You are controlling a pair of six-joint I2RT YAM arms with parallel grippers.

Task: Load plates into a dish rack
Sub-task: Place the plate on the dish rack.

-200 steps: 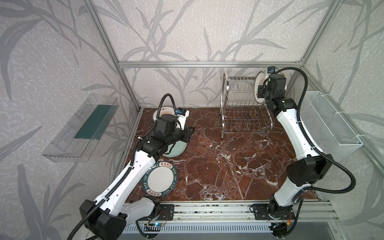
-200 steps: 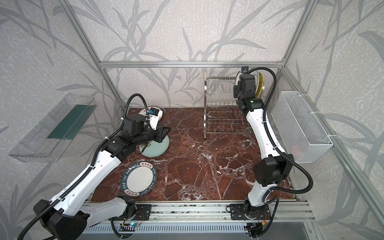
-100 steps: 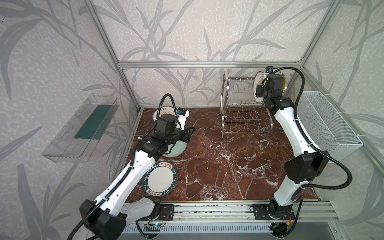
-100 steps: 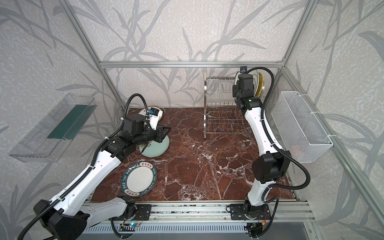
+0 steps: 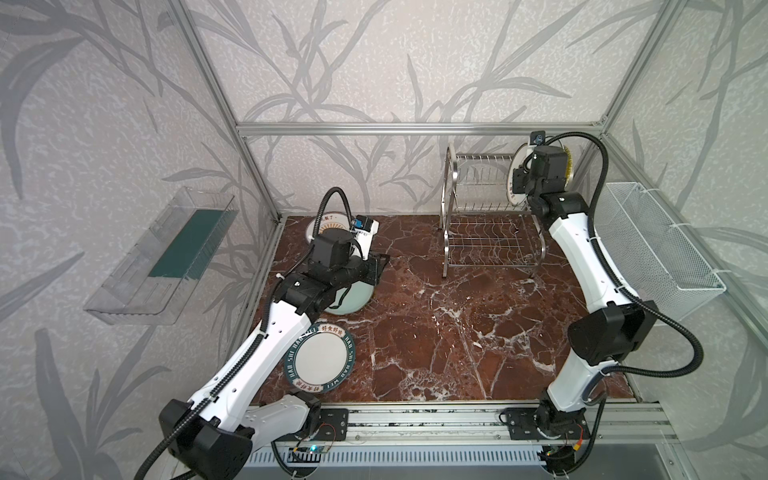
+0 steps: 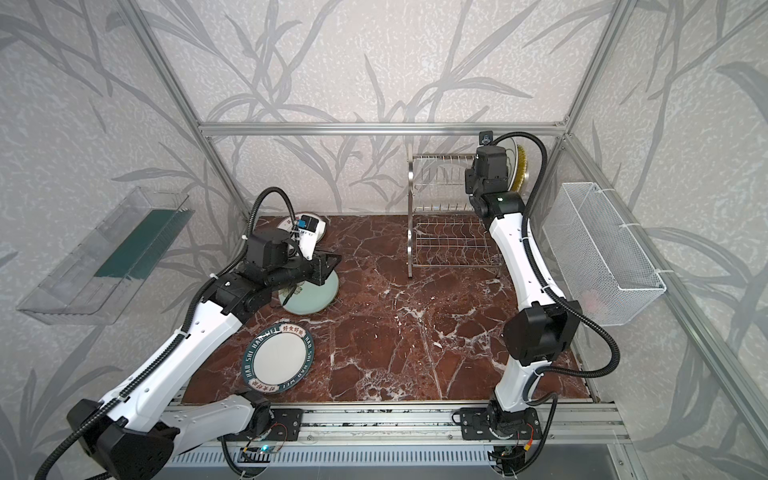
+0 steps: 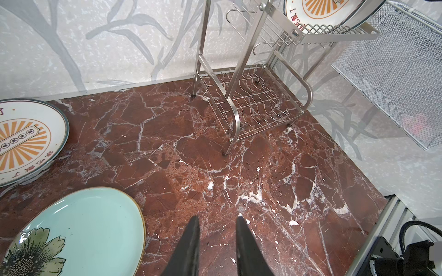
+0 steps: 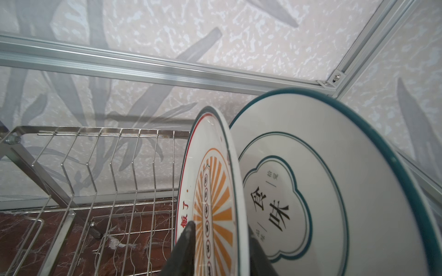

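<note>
Right gripper — jaws parted astride the rim of the sunburst plate, holding nothing — may snag it on withdrawal, tipping it into the cloud-outline plate or off the dish rack.

Pale wallpapered walls with grey leaf shapes, framed by silver aluminium bars, enclosed a red-brown white-veined marble floor.

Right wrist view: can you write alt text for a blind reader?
A white plate with an orange sunburst stands on edge in the wire dish rack, between the parted fingers of the right gripper. Next to it stands a cloud-outline plate.
</note>
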